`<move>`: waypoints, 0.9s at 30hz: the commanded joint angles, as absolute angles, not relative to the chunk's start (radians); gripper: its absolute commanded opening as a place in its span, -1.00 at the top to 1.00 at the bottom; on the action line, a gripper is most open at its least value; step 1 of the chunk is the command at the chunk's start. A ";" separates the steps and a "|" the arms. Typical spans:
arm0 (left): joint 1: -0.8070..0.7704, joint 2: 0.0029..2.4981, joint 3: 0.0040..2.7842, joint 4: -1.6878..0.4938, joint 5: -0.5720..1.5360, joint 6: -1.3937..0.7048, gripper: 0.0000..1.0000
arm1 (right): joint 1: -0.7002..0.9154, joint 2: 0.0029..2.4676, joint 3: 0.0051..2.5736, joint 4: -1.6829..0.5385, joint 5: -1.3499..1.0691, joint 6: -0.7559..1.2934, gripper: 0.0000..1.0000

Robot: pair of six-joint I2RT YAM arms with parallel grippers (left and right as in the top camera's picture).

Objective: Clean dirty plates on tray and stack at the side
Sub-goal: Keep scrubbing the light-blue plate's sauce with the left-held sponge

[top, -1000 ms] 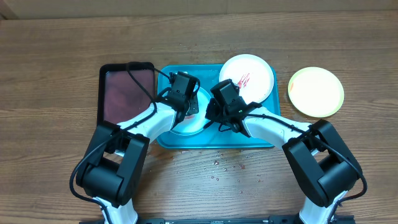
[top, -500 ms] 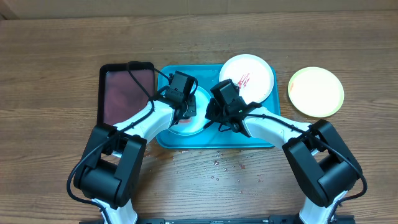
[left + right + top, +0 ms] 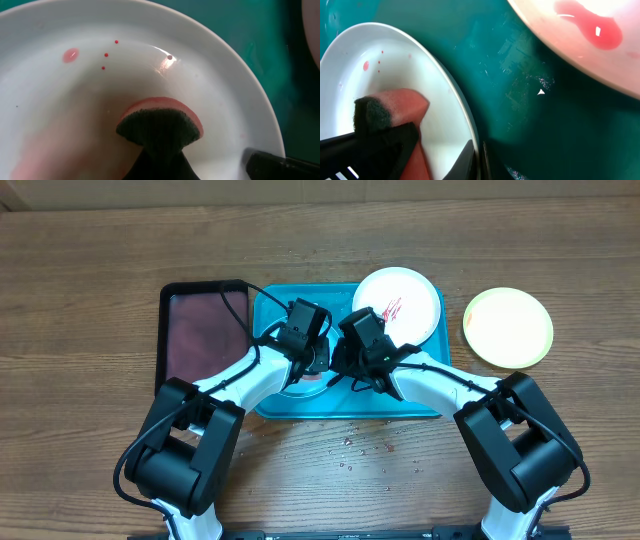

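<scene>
Pink sponge [image 3: 160, 125] pinched in my left gripper [image 3: 159, 157], pressed on pale plate [image 3: 225, 100] inside turquoise tray [image 3: 250, 25] | red specks [image 3: 106, 55] lie ahead-left of sponge | my right gripper [image 3: 476, 157] closed on plate rim, sponge's right side.

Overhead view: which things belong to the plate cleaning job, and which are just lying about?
In the job: turquoise tray, pale plate under the sponge, white plate with red smears, yellow-green plate off to the side.
Lying about: dark-red tray with black rim, droplets on the table.
</scene>
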State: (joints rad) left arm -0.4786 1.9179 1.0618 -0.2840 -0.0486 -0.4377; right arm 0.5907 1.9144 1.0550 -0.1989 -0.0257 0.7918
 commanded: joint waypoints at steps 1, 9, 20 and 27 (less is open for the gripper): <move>-0.483 2.117 0.898 -0.400 -0.115 -0.463 0.92 | 0.593 1.921 1.082 -0.184 -0.020 0.820 0.92; -0.439 2.121 0.865 -0.415 -0.280 -0.481 0.92 | 0.593 1.921 1.082 -0.184 -0.020 0.819 0.92; -0.347 2.120 0.866 -0.440 -0.194 -0.486 0.92 | 0.593 1.921 1.082 -0.184 -0.020 0.820 0.92; -0.411 2.120 0.866 -0.434 -0.105 -0.471 0.92 | 0.593 1.921 1.082 -0.184 -0.020 0.820 0.92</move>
